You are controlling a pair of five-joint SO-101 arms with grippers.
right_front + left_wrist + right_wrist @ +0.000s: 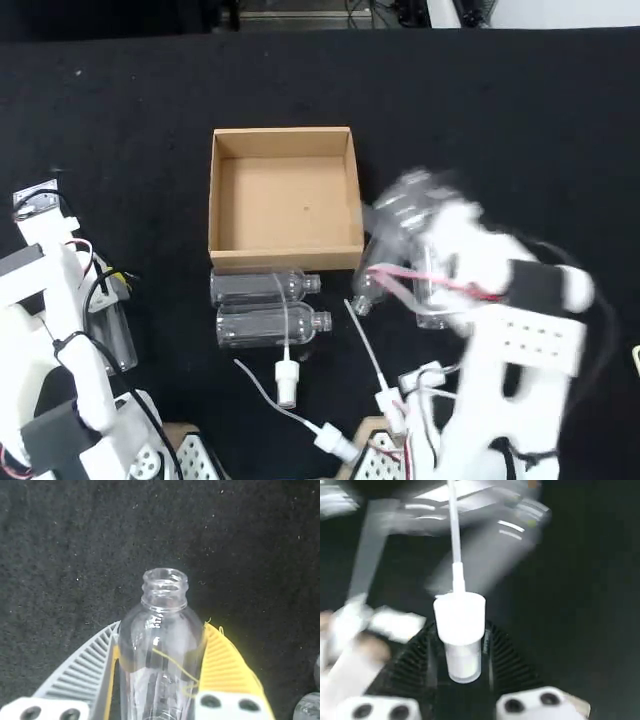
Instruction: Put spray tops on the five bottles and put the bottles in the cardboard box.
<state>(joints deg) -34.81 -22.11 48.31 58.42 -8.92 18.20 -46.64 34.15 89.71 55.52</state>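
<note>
A black table seen from above, with a cardboard box near its middle. Plain black cloth runs wide on the box's far side and to its left.

Well to the left of the box and nearer the arm bases, the left arm stands by the table's edge. The left gripper is closed around a clear bottle, with one grey finger and one yellow finger pressed against its sides. The bottle's threaded neck is open, with no spray top on it.

The box sits with its open side up. Its four walls stand straight and its brown floor is bare.

Just in front of the box's near wall, two more clear bottles lie on their sides, parallel to that wall with their necks pointing right. The upper bottle lies just beside the wall and the lower bottle lies just beside the upper one. Neither is capped.

Further in front of the box, three loose spray tops lie on the cloth with thin tubes trailing: the first spray top, the second spray top and the third spray top.

Just right of the box, a blurred cluster of clear bottles lies under the right arm. How many there are cannot be told.

The right gripper has its black fingers clamped on a white spray top, tube pointing away from the wrist
</note>
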